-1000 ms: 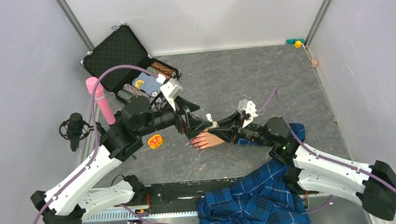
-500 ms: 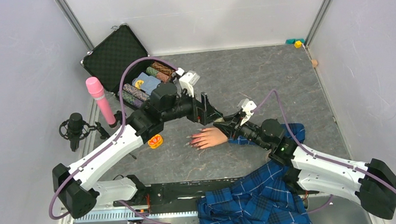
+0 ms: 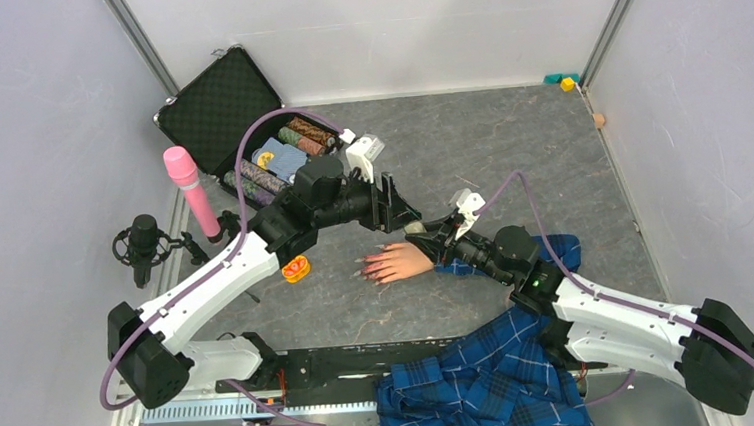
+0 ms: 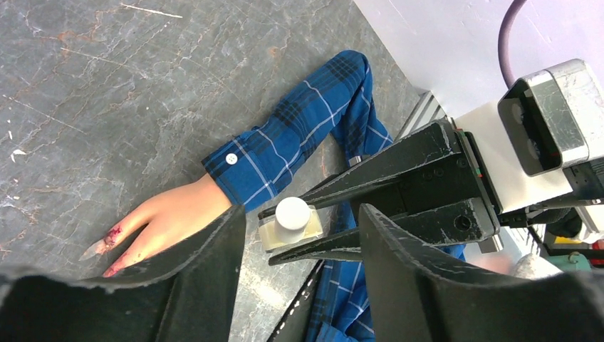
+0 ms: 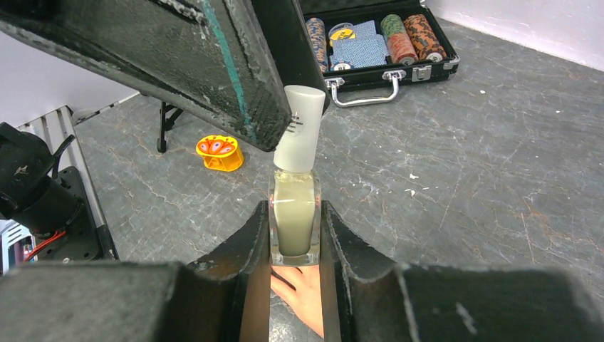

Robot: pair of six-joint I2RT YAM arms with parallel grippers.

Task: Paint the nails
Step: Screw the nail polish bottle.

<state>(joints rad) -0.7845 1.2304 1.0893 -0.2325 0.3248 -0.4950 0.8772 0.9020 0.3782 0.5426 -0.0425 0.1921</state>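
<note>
The left gripper (image 4: 303,214) has swung in, jaws apart around the white cap (image 5: 300,128) of the clear glass bottle (image 5: 293,228) clamped by the right gripper (image 5: 294,214), so uncapping looks next; the mannequin's greyish nails (image 3: 364,270) lie at eight o'clock.

- Mannequin hand (image 3: 397,263): flesh-coloured; nails (image 4: 114,232): greyish.
- Sleeve (image 4: 285,142): blue plaid; button (image 4: 230,159): white.
- Bottle (image 5: 294,221): clear, pale yellowish contents; cap (image 5: 300,128): white.
- Table (image 3: 509,154): grey, marbled veining.
- Case (image 3: 220,104): black, quilted lining.
</note>
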